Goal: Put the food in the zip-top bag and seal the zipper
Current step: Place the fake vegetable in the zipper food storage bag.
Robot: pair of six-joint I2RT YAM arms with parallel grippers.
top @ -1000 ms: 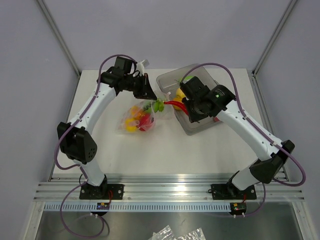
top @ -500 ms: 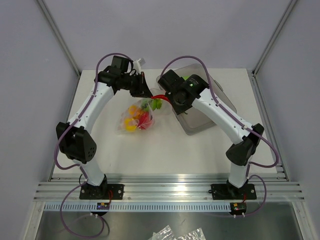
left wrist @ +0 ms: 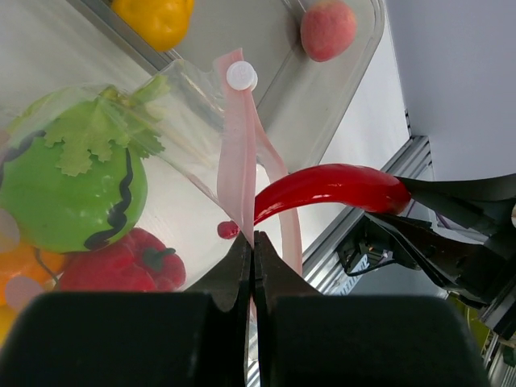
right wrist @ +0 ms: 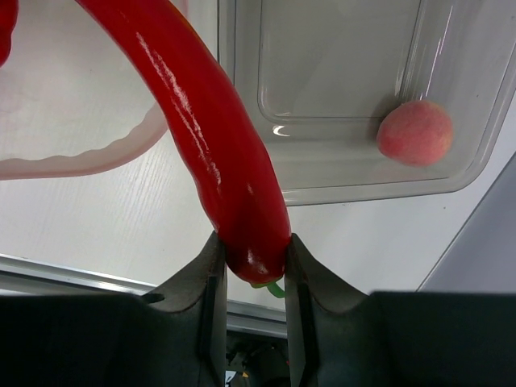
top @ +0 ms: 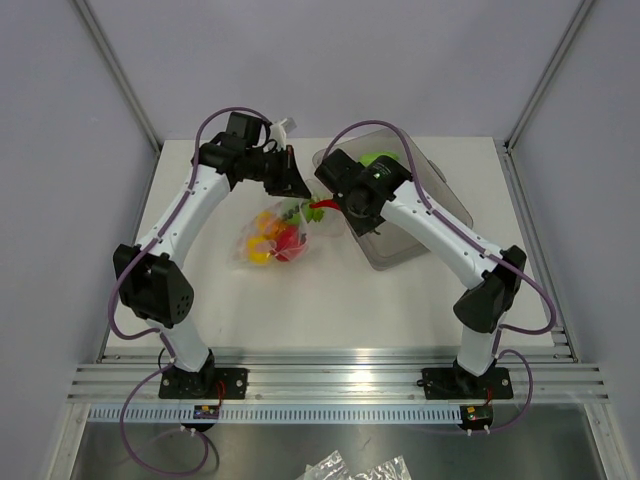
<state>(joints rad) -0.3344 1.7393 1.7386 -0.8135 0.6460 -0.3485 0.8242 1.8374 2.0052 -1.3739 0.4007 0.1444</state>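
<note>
Red glossy toy chilli (right wrist: pixel 218 129): clamped at its stem end, low centre of the right wrist view; body arcs to the upper left; tip sits at the mouth of the clear plastic zip-top bag (top: pixel 272 240), just beside the pink-red zipper strip (left wrist: pixel 238 173); whether the tip is inside, cannot tell
Right fingers (right wrist: pixel 205 294): narrow, pressed on both sides of the chilli
Left fingers (left wrist: pixel 234 278): pinched together on the zipper strip, bottom centre of the left wrist view; they hold one lip of the bag's mouth
Zip-top bag: centre-left of the top view, on the white surface (top: pixel 330 300); holds a green round toy with a leafy top (left wrist: pixel 68 193), a red toy pepper (left wrist: pixel 121 262), yellow and orange pieces (top: pixel 260 250)
Grey translucent tray (right wrist: pixel 339 97): upper right of the right wrist view; a pink toy peach (right wrist: pixel 415 133) and a yellow toy (left wrist: pixel 153 16) lie in it
</note>
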